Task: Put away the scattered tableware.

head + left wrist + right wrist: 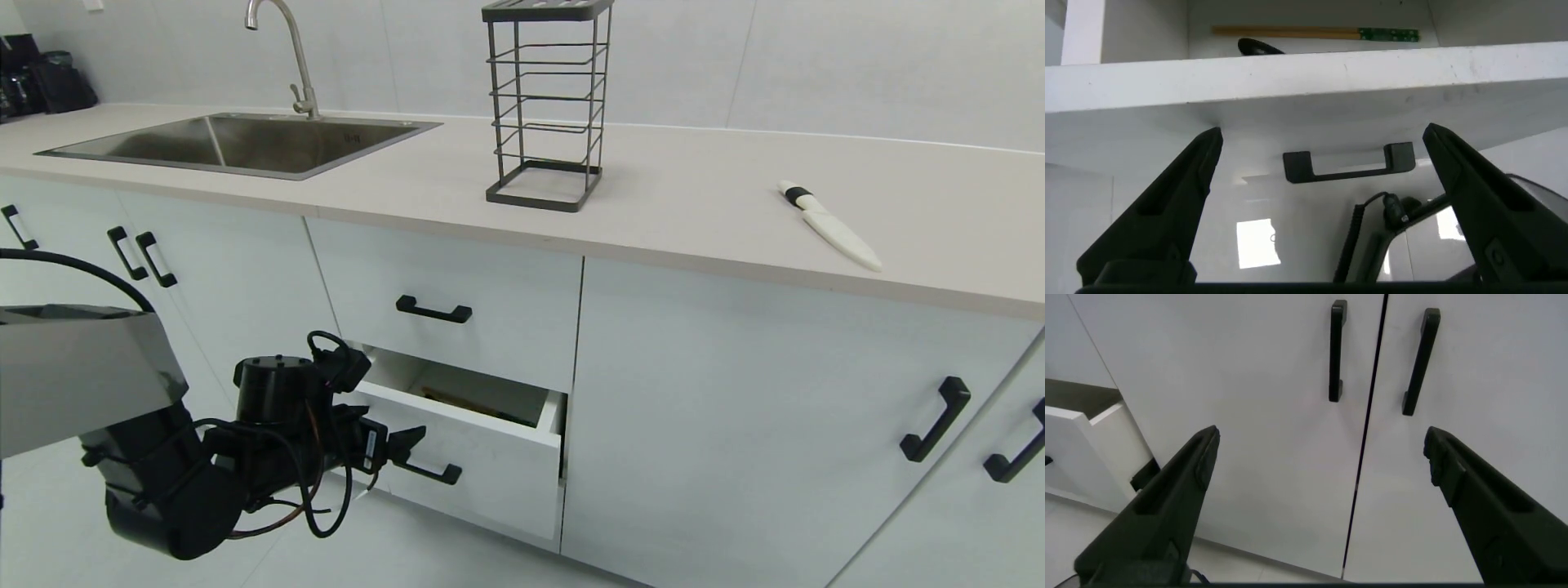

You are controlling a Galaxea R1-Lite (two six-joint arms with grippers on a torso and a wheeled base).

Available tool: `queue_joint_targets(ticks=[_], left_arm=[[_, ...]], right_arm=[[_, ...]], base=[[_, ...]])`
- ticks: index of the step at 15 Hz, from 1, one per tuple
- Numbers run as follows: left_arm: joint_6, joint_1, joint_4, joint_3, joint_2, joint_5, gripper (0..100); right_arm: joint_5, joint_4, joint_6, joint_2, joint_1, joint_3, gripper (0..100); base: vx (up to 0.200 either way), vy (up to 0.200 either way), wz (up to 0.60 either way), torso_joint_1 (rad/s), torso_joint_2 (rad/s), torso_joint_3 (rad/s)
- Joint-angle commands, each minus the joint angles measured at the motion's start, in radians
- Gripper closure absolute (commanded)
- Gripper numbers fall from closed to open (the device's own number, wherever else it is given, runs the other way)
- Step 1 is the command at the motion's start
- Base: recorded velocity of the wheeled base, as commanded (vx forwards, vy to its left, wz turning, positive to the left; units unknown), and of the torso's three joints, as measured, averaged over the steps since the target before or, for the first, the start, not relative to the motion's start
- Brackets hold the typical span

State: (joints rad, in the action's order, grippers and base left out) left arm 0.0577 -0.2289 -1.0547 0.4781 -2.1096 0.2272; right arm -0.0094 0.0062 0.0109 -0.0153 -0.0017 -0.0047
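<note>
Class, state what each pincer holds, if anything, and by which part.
Nothing is held. The left pincer stands open before the drawer handle; the right pincer stands open facing cabinet doors.

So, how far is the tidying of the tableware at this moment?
Done: the lower drawer stands partly open, with chopsticks lying inside. In hand: nothing; the left gripper is open in front of the drawer handle. Left: the white knife lies on the counter.

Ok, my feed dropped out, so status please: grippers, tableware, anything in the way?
Left gripper open, at the drawer handle. Right gripper open, facing cabinet doors. Knife lies on the counter; drawer part open. Rack stands clear of it.
</note>
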Motion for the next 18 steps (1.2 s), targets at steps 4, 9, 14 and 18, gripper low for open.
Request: queue_joint_targets(ticks=[4,9,14,18], left_arm=[[-0.004,0.002,0.001,0.085,-0.056,-0.002,0],[-0.006,-0.001,-0.008,0.191,-0.096,0.001,0],[-0.015,-0.003,-0.021,0.228,-0.113,0.001,0],[-0.027,-0.012,-0.022,0.254,-0.127,0.001,0]], right_arm=[[0.000,0.000,0.000,-0.002,0.000,0.000,0],[0.000,0.000,0.000,-0.002,0.000,0.000,0],[0.000,0.000,0.000,-0.002,0.000,0.000,0],[0.000,0.000,0.000,-0.002,0.000,0.000,0]], base=[[0.000,0.000,0.00,0.000,0.00,0.000],[0.000,0.000,0.00,0.000,0.00,0.000],[0.000,0.000,0.00,0.000,0.00,0.000],[0.000,0.000,0.00,0.000,0.00,0.000]])
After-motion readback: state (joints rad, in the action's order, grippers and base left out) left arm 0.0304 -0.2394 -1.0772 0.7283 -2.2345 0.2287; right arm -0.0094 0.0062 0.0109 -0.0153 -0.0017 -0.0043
